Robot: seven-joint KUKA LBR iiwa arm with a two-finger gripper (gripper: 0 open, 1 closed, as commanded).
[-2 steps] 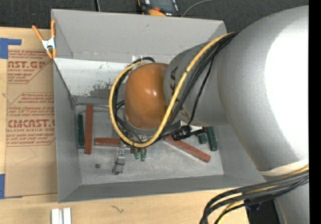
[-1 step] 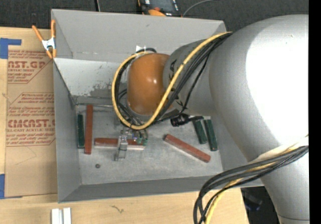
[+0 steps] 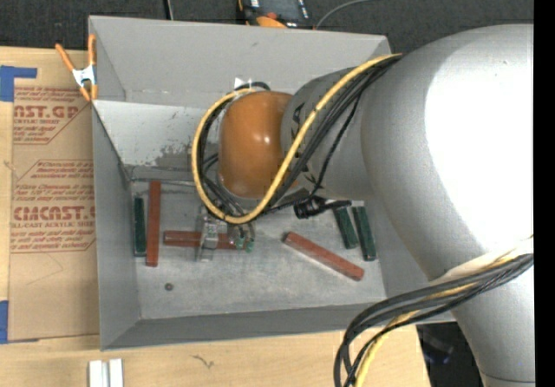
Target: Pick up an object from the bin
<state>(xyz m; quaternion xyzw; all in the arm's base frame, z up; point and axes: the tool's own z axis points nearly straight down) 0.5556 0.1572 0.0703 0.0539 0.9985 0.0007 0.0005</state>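
On the floor of the bin (image 3: 251,290), left of centre, the gripper (image 3: 208,243) stands low over a short red-brown stick (image 3: 180,239) that lies crosswise. Whether it is clamped or released cannot be told. Step judged: the grasp itself. The next move calls for firm closure, then a straight lift. No legible marking on the stick.

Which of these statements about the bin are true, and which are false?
1. The pincer hangs over the crosswise red-brown stick mid-bin. True.
2. The dark green pair lies side by side at the view's right. True.
3. A red-brown stick at the right stands upright against a wall. False: the slanted red-brown stick lies flat on the bin floor.
4. Only one stick lies at the view's left. False: the left green stick lies beside the left red-brown stick.
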